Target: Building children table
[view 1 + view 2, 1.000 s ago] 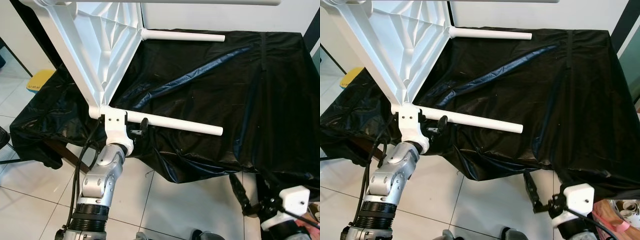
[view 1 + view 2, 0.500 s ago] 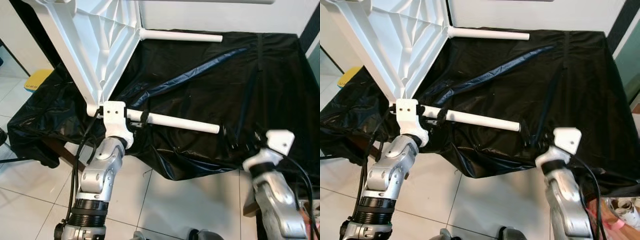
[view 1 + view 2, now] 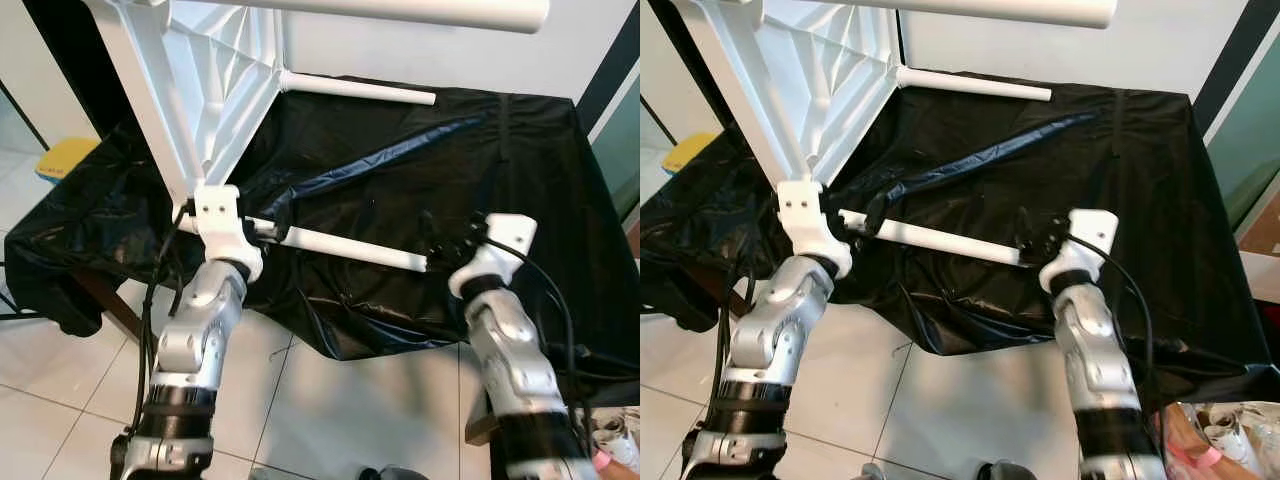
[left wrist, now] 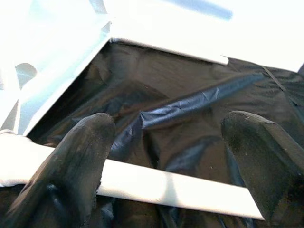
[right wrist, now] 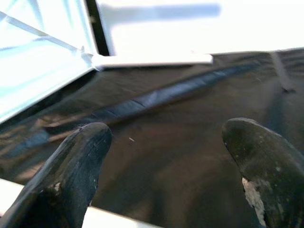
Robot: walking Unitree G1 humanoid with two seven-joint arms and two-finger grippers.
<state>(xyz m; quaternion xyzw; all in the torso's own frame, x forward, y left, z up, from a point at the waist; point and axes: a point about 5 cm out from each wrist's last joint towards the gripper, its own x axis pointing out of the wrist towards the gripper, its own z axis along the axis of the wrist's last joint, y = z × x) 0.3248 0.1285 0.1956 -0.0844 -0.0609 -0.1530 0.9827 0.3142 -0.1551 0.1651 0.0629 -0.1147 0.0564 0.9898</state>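
A white children's table [image 3: 215,60] stands tipped on its side at the back left, its ribbed underside facing right. Three white legs point to the right: the near leg [image 3: 350,247], the far leg [image 3: 360,88] and a top leg [image 3: 400,10]. My left gripper [image 3: 272,228] is open and over the near leg close to its base; that leg [image 4: 156,185] runs low across the open fingers. My right gripper [image 3: 440,238] is open at the near leg's free end, with a bit of leg [image 5: 9,190] beside one finger.
A crumpled black plastic sheet [image 3: 500,170] covers the work surface and hangs over its front edge. White tiled floor [image 3: 350,400] lies in front. A yellow object [image 3: 65,158] sits on the floor at the far left, and a dark door edge [image 3: 610,70] stands at the right.
My right arm has risen from low at the right up to the free end of the near leg. The left gripper has stayed at the leg's base. The camera has shifted slightly.
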